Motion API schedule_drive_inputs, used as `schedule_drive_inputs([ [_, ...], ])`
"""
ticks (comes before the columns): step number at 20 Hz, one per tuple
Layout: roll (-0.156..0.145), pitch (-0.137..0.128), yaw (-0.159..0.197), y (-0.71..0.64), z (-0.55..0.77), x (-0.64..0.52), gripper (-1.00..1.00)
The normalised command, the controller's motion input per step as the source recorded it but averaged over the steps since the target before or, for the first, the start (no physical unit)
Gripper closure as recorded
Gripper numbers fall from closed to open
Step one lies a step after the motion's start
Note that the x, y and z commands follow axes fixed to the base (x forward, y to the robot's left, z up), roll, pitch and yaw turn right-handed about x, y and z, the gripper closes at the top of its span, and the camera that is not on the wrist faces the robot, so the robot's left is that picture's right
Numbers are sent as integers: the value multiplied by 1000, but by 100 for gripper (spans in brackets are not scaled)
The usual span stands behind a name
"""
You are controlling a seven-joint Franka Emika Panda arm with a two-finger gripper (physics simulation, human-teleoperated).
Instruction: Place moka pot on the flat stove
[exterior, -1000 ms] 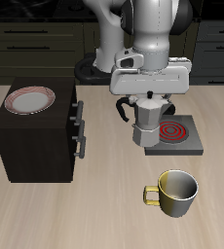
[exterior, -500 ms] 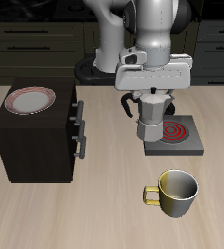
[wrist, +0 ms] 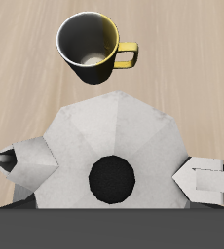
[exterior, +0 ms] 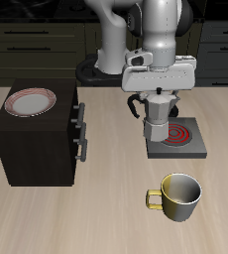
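Observation:
The silver faceted moka pot (exterior: 159, 117) hangs in my gripper (exterior: 159, 96), which is shut on its top. Its base is over the edge of the flat stove (exterior: 177, 141), the low grey plate with a red spiral coil; I cannot tell whether it touches the plate. The pot's black handle points away from the stove toward the cabinet. In the wrist view the pot's lid (wrist: 112, 156) fills the lower part of the frame, with the table showing above it.
A dark wooden cabinet (exterior: 37, 139) with a pink-rimmed plate (exterior: 32, 101) on top stands beside the stove. A yellow-rimmed metal mug (exterior: 178, 195) sits near the table's front edge; it also shows in the wrist view (wrist: 93, 46).
My gripper has carried the moka pot sideways from beside the stove to above its edge, closer to the coil.

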Motion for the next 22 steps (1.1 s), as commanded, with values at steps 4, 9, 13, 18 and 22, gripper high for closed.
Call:
schedule_drive_inputs([
  [4,5,-24,31,98,-101,-237,100],
  [9,3,0,-35,57,-86,-236,100],
  [13,9,-41,19,125,-83,-269,100],
  [18,32,30,-36,156,-135,-225,100],
  [22,38,1,-5,207,-140,-201,100],
])
